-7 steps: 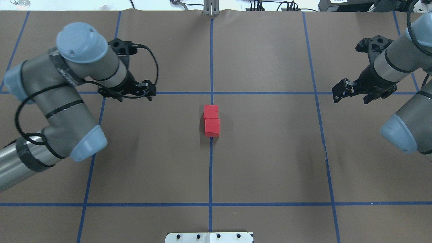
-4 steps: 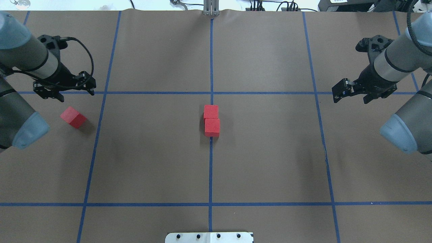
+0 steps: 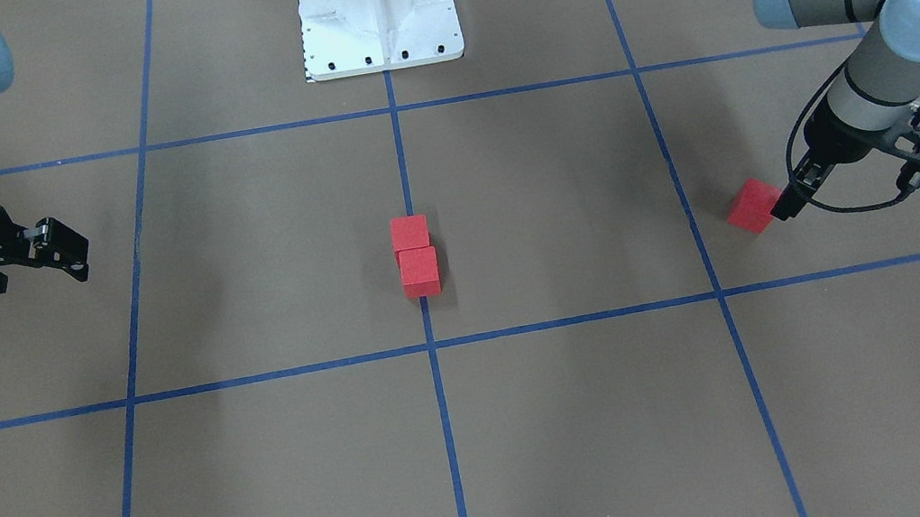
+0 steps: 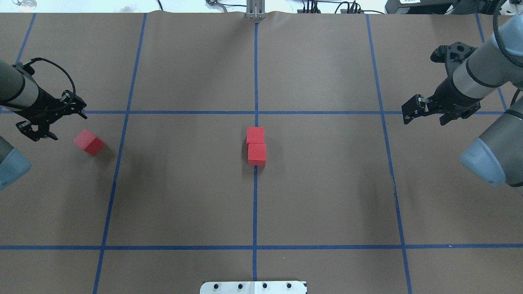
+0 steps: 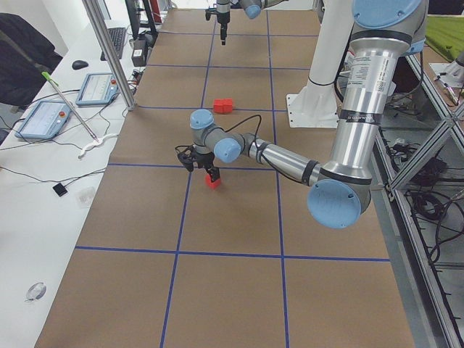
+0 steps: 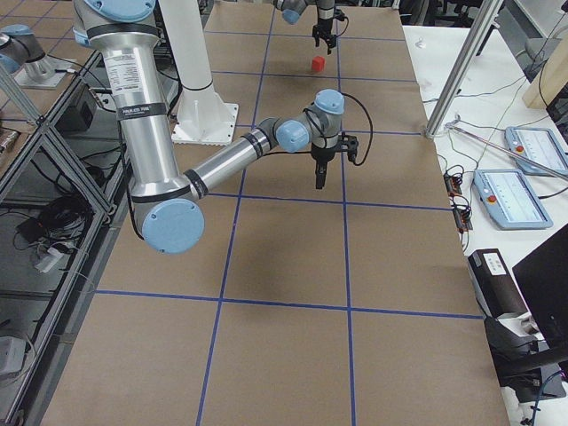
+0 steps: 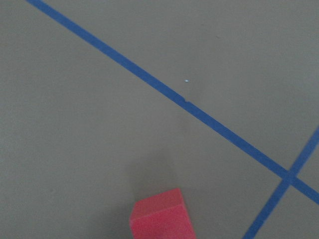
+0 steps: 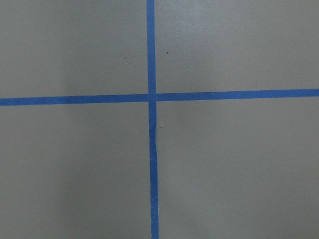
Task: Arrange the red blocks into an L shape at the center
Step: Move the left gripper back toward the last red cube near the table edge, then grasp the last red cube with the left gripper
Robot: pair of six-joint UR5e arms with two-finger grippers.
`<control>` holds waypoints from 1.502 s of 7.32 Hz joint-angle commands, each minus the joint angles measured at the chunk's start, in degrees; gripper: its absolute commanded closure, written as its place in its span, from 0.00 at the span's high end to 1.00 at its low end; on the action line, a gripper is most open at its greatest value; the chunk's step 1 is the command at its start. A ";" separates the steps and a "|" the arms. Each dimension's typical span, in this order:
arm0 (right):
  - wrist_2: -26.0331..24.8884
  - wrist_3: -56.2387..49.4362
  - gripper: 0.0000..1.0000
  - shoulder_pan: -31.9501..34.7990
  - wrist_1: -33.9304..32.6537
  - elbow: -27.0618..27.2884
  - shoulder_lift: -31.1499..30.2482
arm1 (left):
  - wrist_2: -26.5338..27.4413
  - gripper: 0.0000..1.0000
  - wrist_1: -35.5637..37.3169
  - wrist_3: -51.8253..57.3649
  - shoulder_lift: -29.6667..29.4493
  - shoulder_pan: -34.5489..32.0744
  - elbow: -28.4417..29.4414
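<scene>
Two red blocks point(image 4: 255, 134) point(image 4: 257, 154) touch in a short line on the blue tape at the center point(image 4: 255, 179); they also show in the front view point(image 3: 409, 234) point(image 3: 419, 271). The third red block point(image 4: 88, 141) lies alone, turned at an angle, far on my left; it also shows in the front view point(image 3: 751, 206) and the left wrist view point(image 7: 162, 219). My left gripper point(image 4: 61, 124) is open just beside this block, with one fingertip point(image 3: 783, 206) near its edge and nothing between the fingers. My right gripper point(image 4: 427, 117) is open and empty far to the right.
The white metal base point(image 4: 253, 287) sits at the table's near edge. A metal post point(image 4: 255, 10) and cables line the far edge. A slanted aluminium pole point(image 5: 109, 51) and tablets stand beside the table on the operators' side.
My left arm has swung from near the center out to the far left, uncovering the third block, and its gripper has turned beside it. The right arm and the center blocks have not moved.
</scene>
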 commanded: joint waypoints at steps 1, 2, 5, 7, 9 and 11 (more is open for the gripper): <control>0.00 0.26 1.00 0.00 0.00 0.33 0.10 | 0.06 0.99 -4.52 -5.59 -1.69 0.31 4.34; 0.00 0.35 1.00 0.00 0.00 0.51 0.10 | 0.15 0.99 -4.52 -6.64 -1.87 0.31 4.87; -0.09 0.78 1.00 0.00 0.00 1.73 0.10 | 0.33 0.99 -4.52 -7.96 -1.09 1.88 4.44; 0.00 1.66 1.00 0.00 0.00 2.00 0.01 | 0.41 0.94 -4.61 -8.93 -1.00 3.21 4.27; 0.00 2.01 1.00 0.00 0.00 1.92 0.01 | 0.24 0.20 -4.52 -9.02 -0.47 3.30 4.18; 0.00 2.02 1.00 -0.09 0.00 1.74 0.01 | -0.63 0.00 -4.69 -7.88 -0.30 3.21 4.01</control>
